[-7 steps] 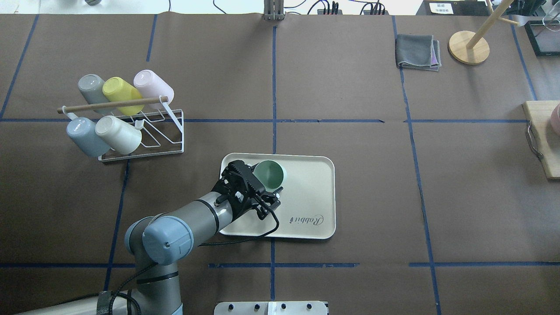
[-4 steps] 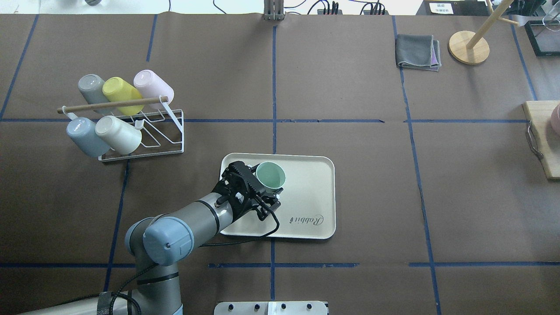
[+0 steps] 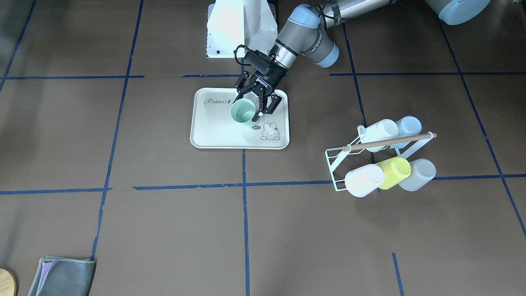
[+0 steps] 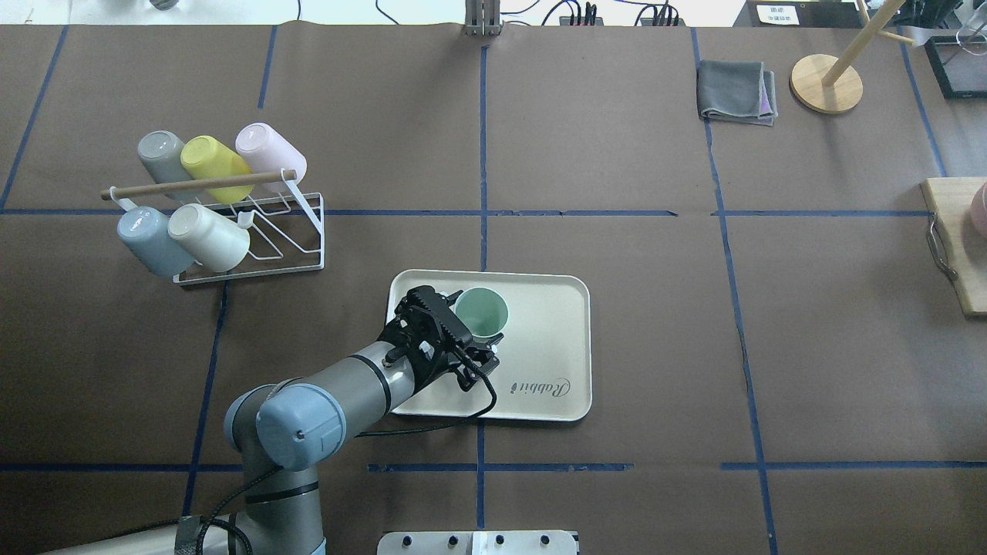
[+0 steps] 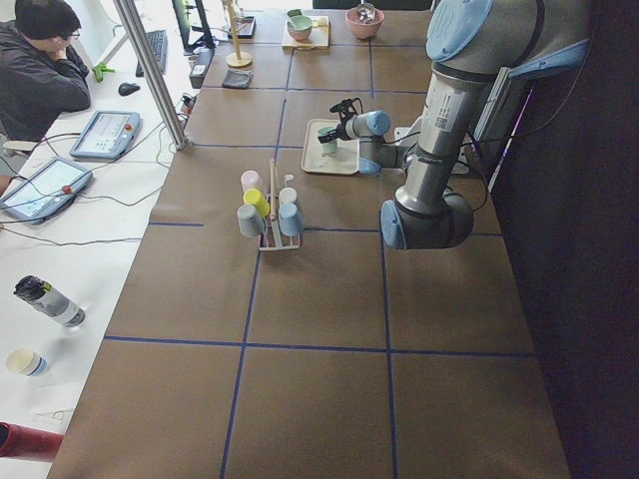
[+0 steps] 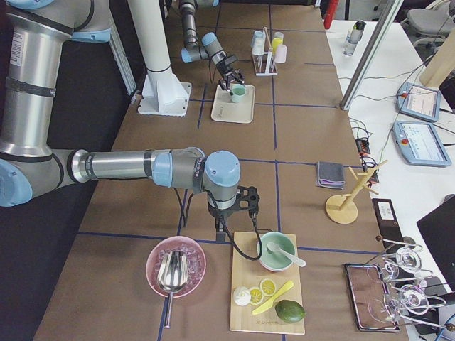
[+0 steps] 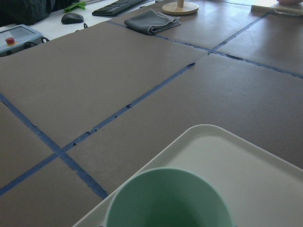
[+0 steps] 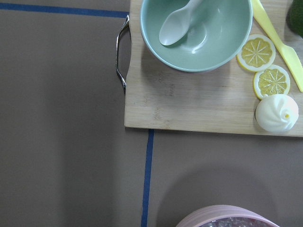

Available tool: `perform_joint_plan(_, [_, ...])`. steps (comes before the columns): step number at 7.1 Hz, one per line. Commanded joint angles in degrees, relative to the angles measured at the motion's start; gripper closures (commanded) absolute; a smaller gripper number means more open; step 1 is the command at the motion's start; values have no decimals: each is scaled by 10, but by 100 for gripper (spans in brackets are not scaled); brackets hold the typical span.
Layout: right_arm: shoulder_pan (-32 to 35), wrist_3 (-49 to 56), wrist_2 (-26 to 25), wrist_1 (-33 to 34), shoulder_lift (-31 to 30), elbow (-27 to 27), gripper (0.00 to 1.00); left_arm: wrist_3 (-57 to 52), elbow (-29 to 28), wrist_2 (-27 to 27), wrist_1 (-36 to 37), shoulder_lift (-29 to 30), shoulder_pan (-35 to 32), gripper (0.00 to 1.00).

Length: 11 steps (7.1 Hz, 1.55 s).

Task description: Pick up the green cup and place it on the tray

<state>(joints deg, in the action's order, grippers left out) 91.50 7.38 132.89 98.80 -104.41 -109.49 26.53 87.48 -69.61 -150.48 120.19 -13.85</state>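
The green cup [image 4: 480, 312] stands upright, mouth up, on the far half of the cream tray [image 4: 547, 331]. My left gripper [image 4: 472, 330] reaches in from the near left, its fingers on either side of the cup, shut on it. In the front-facing view the cup [image 3: 242, 111] sits between the fingers of that gripper [image 3: 248, 107], next to the tray's [image 3: 218, 131] rabbit drawing. The left wrist view shows the cup's rim [image 7: 170, 201] close up over the tray's corner [image 7: 227, 151]. My right gripper [image 6: 244, 213] hangs over the table by a wooden board; it is open.
A white wire rack [image 4: 254, 231] with several cups, among them a yellow-green one [image 4: 212, 166] and a pale blue one [image 4: 150, 239], stands left of the tray. A grey cloth [image 4: 736, 91] and a wooden stand [image 4: 826, 83] are far right. A board [image 8: 189, 104] with a bowl [image 8: 196, 33] lies below the right wrist.
The left wrist has shifted the green cup slightly right over the tray. The gripper stays closed around it.
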Motion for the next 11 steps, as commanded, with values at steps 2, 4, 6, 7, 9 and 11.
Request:
perform_joint_plan(2, [0,1,0,0,0,1,0,-1,-4,0,0,0,3,13])
perform_joint_plan(4, [0,1,0,0,0,0,0,-2,3,0,-1,0,2,1])
perform_joint_plan(6, [0,1,0,0,3,-1,0,-56,58,-6,7,0,-5,0])
perform_joint_plan(7, [0,1,0,0,4,-1,0,-64,87,-6,16,-3,-8,0])
perform_joint_plan(9, [0,0,-1,0,4,-3,0,-64,139,-16,79,-5,-20,0])
perform_joint_plan(11, [0,-1,-3,-1,4,-4,0,-62,209,-89,258,-7,-57,0])
